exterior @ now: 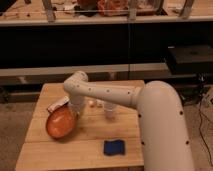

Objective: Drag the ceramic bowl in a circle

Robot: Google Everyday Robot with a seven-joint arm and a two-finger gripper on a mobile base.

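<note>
The ceramic bowl [61, 123] is a wide shallow orange-red bowl on the left part of the wooden table [90, 145], tilted up at its right side. My white arm reaches from the right across the table, and the gripper [75, 113] comes down onto the bowl's right rim. The gripper's tip is hidden behind the wrist and the bowl's edge.
A blue sponge [114, 147] lies near the table's front edge. A white flat object [57, 104] lies behind the bowl. A small pale cup [109, 109] and small items [92, 103] stand mid-table. Dark shelving with clutter runs behind the table.
</note>
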